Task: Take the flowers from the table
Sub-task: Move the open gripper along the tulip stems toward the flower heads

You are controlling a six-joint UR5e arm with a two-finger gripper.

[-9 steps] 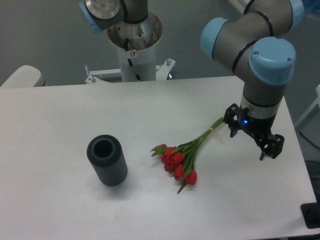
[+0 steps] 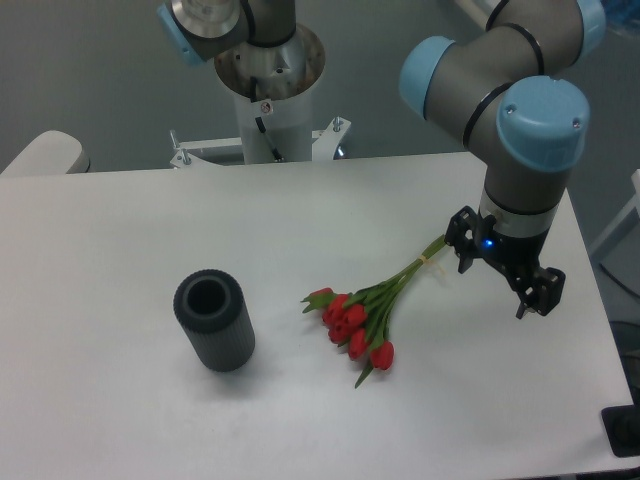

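Beside the tied stem ends of the flowers [image 2: 365, 311], my gripper [image 2: 497, 268] hung with jaws spread wide, holding nothing. The bunch lay flat on the table [image 2: 120, 220], blooms pointing toward the ribbed cylinder [image 2: 214, 322]. I judged the thin stems might slip sideways if the fingers closed off-centre, or the fingertips scrape the tabletop.

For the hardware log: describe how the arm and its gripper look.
The arm has thick grey cylindrical segments with light blue round joint caps and black rings at the seams. The gripper is black, with two short dark fingers and a small blue light glowing on its body. No loose cables are visible on the arm.
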